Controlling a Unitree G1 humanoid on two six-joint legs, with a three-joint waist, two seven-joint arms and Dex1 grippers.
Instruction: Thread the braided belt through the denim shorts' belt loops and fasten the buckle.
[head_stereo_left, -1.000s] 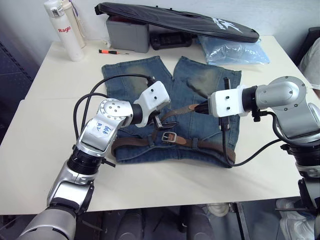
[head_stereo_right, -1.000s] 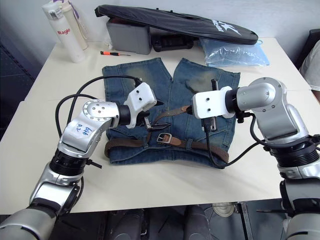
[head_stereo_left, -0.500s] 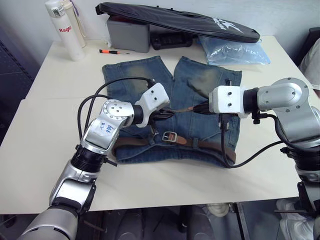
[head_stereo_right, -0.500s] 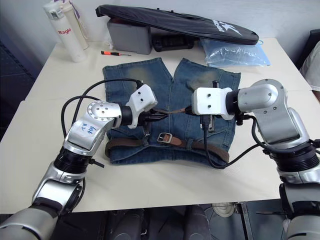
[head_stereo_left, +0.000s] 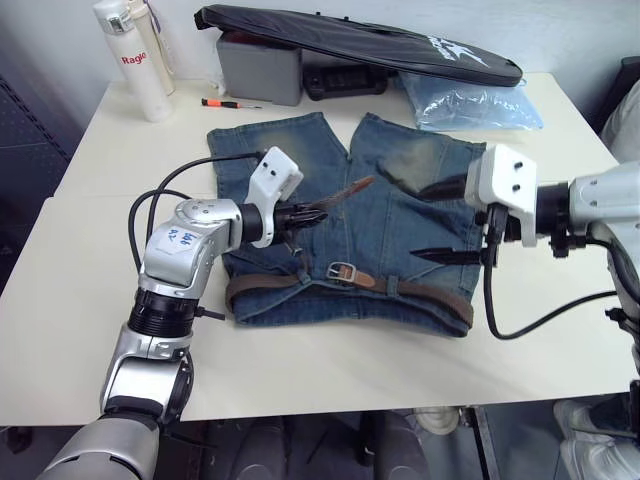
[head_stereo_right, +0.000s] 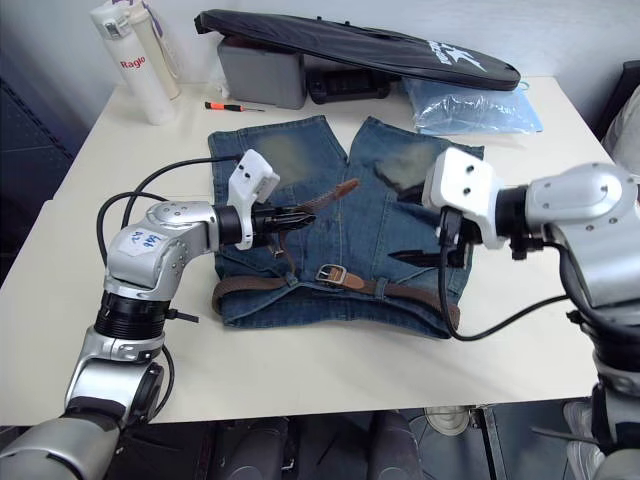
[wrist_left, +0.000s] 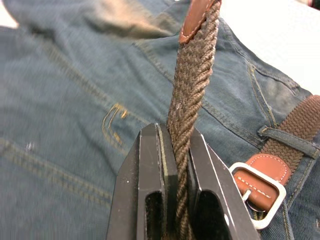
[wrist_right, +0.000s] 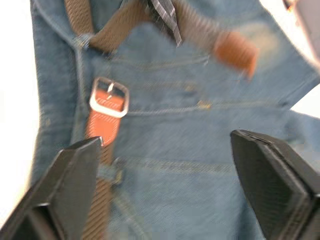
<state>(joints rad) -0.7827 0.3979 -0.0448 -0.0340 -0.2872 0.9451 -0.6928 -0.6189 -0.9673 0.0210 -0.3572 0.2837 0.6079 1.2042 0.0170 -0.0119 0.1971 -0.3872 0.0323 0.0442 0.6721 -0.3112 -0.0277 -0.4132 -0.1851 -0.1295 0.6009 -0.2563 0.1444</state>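
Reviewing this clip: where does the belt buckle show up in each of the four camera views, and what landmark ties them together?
Left eye view: the buckle lies on the shorts' waistband, centre.
Right eye view: same spot, on the waistband.
Left wrist view: lower right, beside the left claw shut on the braided belt.
Right wrist view: upper left.
Shared landmark: the tan leather tab in the buckle.

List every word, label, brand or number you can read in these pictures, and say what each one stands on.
"Raglo": red letters on the white bottle at the table's far left corner.
White print on the black bag: too small to read.
Blue handwriting on the sticker on the left arm: not legible.
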